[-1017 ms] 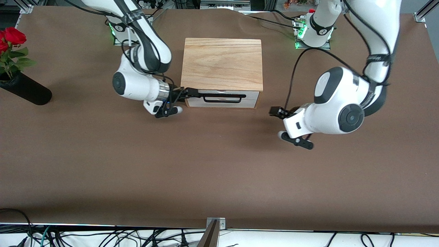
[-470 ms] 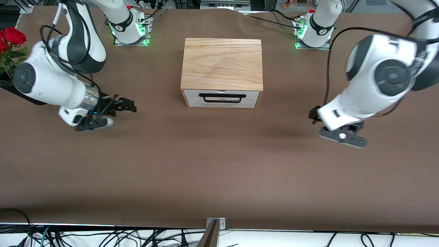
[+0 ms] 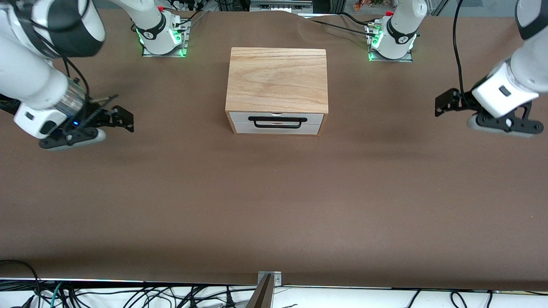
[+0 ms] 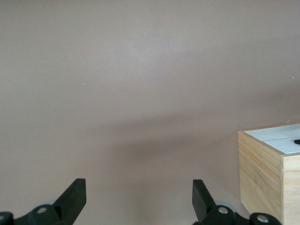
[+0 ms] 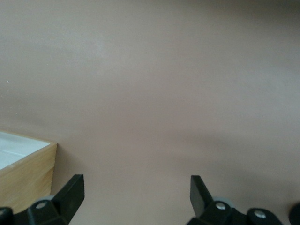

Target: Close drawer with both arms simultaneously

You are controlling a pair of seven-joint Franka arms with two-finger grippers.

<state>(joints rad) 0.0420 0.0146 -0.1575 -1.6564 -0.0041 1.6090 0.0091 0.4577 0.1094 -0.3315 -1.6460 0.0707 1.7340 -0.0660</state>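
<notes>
The drawer (image 3: 276, 123) sits pushed flush into the oak-coloured box (image 3: 277, 79), white front panel facing the front camera, black bar handle (image 3: 277, 122) lying across it. The box stands mid-table, between the two arm bases.

Right gripper (image 3: 122, 117): over bare brown table (image 3: 274, 205) toward the right arm's end, well apart from the box, holding nothing. Fingers (image 5: 70, 190) spread wide in the right wrist view, with only tabletop between them and a corner of the box at the frame edge.

Left gripper (image 3: 445, 102): over the table toward the left arm's end, also well clear of the box. Fingers (image 4: 75, 197) parted and empty in the left wrist view; the box's side and white front show at the edge.
</notes>
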